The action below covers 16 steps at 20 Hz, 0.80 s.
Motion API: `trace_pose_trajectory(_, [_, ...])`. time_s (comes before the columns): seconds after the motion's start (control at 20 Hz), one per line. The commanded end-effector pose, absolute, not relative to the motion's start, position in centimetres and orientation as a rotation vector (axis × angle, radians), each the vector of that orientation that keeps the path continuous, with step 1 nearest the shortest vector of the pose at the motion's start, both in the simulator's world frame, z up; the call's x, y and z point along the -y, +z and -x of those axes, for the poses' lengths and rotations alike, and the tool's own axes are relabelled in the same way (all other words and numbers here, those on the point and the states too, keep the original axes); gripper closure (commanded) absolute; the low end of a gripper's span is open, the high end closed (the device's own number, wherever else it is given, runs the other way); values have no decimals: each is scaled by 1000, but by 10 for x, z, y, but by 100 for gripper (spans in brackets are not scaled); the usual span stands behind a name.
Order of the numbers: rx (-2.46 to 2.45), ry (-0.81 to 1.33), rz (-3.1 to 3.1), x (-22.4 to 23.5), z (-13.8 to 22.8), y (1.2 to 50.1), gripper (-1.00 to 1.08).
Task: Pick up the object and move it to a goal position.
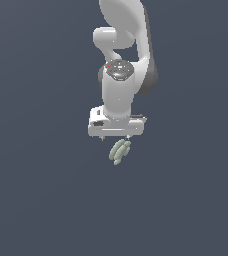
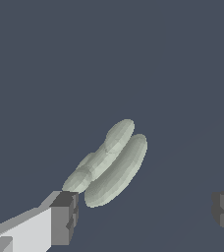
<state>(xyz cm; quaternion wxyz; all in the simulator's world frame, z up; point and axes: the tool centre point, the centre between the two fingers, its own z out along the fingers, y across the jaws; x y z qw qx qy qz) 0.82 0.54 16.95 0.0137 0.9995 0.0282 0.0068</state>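
Pincer [image 2: 143, 216] fingers sit closest in our wrist view, spread wide w/ nothing held. We see the object [image 2: 109, 165], one end just beside a fingertip [image 2: 65, 216], probably not touching. Approach looks abt done; centring, closing, lift and carry to goal all remain. No goal marker visible.

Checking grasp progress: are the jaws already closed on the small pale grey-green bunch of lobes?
No; in the wrist view the white gripper has its jaws wide apart, with the pale grey-green bunch lying unclamped near one finger.
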Motion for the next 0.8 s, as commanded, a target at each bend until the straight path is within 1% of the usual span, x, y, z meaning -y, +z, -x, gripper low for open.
trace_pose_trajectory(0.0, [-88, 21, -3113, -5, -8, 169, -92])
trace_pose_trajectory(0.75, [-55, 7, -3136, -5, -11, 173, -92])
